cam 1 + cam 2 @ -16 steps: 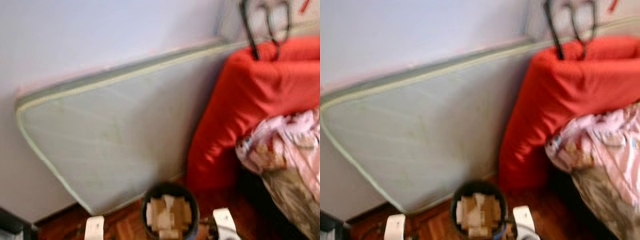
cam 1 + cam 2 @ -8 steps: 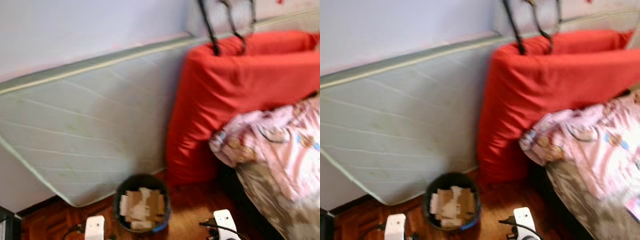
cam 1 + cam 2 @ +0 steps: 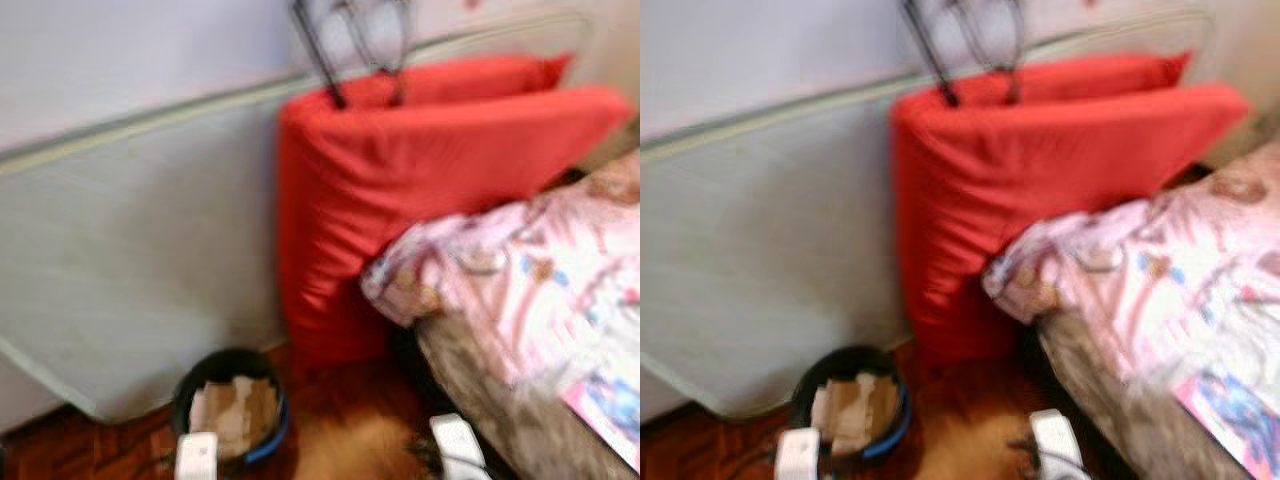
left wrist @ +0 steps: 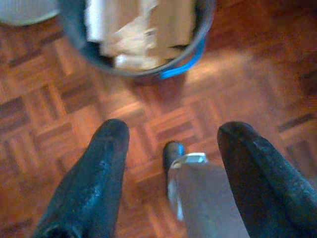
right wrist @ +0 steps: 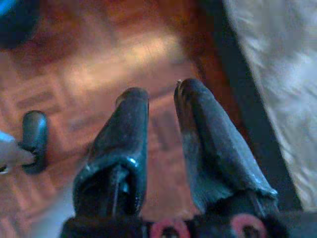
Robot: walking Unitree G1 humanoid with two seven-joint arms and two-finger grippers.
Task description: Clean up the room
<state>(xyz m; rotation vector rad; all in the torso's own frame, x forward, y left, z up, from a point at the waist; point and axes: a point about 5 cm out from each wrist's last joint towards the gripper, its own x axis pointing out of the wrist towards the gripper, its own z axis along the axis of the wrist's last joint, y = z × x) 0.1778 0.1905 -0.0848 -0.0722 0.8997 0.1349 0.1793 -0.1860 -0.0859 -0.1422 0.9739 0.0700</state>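
- Down on the parquet floor (image 4: pixel 59 99) I see a dark bin (image 3: pixel 228 405) full of torn cardboard, my landmark.
- Behind the bin a pale mattress (image 3: pixel 130 270) leans on the wall; beside the bin stands a big red cushion (image 3: pixel 400 190).
- Past the cushion from the bin, a pink blanket (image 3: pixel 520 280) lies on the bed.
- My left hand (image 4: pixel 171 163) hangs near the bin, fingers spread, empty.
- My right hand (image 5: pixel 161 124) hangs by the bed edge, fingers slightly apart, empty.

Left gripper (image 4: pixel 171 144) and right gripper (image 5: pixel 161 106): long, rounded, glossy black fingers (scuffed, perhaps, though blurred); red fittings show at the right one's base.
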